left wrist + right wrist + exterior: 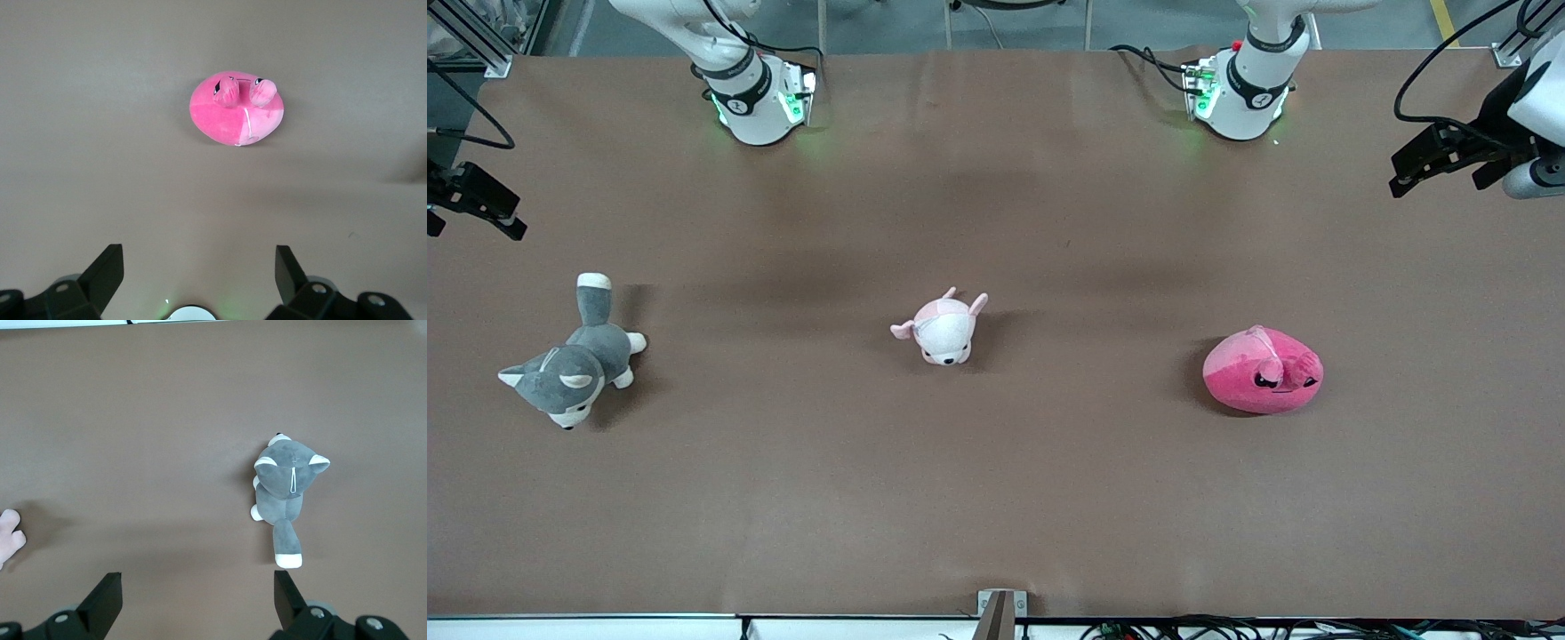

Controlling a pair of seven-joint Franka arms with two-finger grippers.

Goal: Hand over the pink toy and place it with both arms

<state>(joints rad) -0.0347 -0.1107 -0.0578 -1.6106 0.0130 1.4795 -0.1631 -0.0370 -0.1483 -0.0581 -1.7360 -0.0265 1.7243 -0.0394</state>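
While pink toy (1263,371) lies untouched — both pincers spread, empty.

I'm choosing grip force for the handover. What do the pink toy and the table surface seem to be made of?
The pink toy looks like soft plush fabric over stuffing: a matte, slightly fuzzy surface, a rounded, squashed shape and a visible seam in the left wrist view. The table appears to be covered with a smooth, matte brown sheet, perhaps paper or vinyl; faint creases show, but the material is uncertain.
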